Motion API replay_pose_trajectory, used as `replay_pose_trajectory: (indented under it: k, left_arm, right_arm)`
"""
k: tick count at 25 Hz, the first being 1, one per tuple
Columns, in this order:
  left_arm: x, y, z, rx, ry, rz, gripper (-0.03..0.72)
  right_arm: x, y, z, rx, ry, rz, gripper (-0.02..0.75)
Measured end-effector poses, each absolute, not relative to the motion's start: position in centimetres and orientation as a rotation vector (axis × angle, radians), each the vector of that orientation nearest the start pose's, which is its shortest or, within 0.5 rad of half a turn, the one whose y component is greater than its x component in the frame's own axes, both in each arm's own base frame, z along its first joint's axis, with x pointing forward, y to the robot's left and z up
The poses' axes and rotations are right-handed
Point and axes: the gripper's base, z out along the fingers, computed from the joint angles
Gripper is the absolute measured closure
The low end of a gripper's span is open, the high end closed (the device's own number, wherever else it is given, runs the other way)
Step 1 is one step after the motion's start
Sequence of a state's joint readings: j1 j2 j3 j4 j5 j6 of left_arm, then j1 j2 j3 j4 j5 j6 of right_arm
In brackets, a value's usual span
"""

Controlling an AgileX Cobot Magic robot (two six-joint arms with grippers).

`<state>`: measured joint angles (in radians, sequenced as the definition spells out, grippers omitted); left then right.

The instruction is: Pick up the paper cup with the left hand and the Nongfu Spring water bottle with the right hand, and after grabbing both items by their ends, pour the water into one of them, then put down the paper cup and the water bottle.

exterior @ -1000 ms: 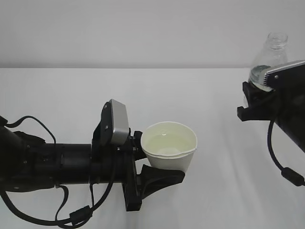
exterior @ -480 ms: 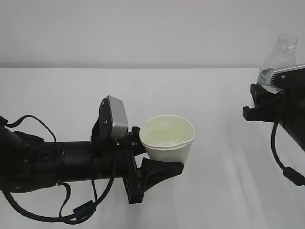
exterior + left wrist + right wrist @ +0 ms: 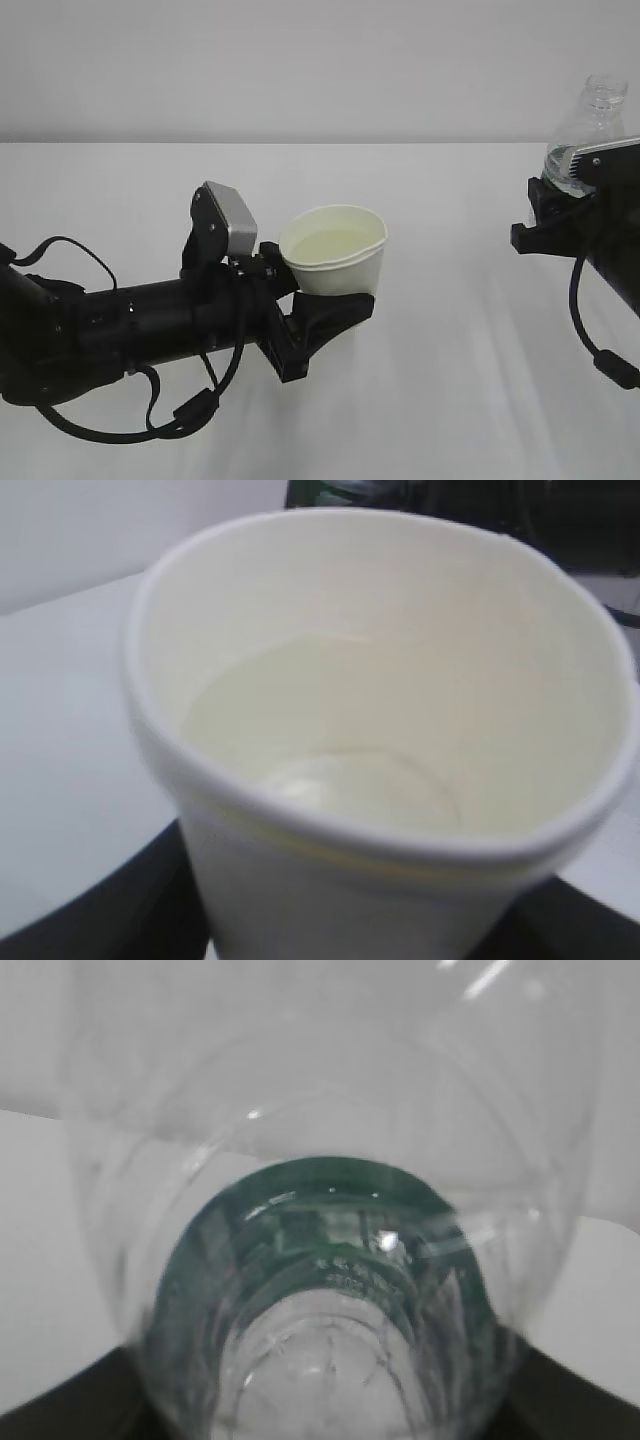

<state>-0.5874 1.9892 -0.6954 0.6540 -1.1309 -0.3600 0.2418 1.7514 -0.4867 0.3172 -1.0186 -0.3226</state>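
The off-white paper cup (image 3: 336, 262) hangs upright above the table, with my left gripper (image 3: 312, 288) shut on its lower half. Pale water (image 3: 335, 243) lies in it, also visible as a shallow pool of water (image 3: 330, 740) inside the paper cup (image 3: 300, 880) in the left wrist view. Black fingers (image 3: 110, 910) flank the cup's base. At the far right my right gripper (image 3: 545, 215) is shut on the base of the clear Nongfu Spring water bottle (image 3: 590, 120), which stands upright with its neck open. The right wrist view looks up along the bottle (image 3: 330, 1290) and its green label band.
A white table (image 3: 450, 360) runs back to a plain white wall (image 3: 300, 70). Black cables (image 3: 590, 340) hang from both arms. The right arm's body fills the right edge of the exterior view.
The left arm has carried the cup up and to the left, still level. The bottle shifted right and more upright a second ago, then stayed still.
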Motion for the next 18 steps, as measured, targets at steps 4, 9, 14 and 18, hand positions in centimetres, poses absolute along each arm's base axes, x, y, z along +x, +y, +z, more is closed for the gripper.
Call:
replay_pose_trajectory:
  k: [4, 9, 14, 18]
  left_arm:
    - [25.6, -22.5, 12.7, 0.849, 1.574, -0.913, 0.235]
    - [26.1, -22.3, 12.8, 0.786, 1.580, -0.866, 0.235]
    - [26.5, -22.0, 12.7, 0.759, 1.596, -0.812, 0.236]
    - [26.8, -21.8, 12.7, 0.720, 1.605, -0.786, 0.236]
  right_arm:
    - [28.9, 4.6, 15.5, -0.148, 1.744, -0.170, 0.300]
    - [28.9, 4.6, 15.5, -0.149, 1.745, -0.169, 0.300]
    - [28.9, 4.6, 15.5, -0.149, 1.745, -0.169, 0.300]
    - [28.9, 4.6, 15.5, -0.149, 1.745, -0.169, 0.300]
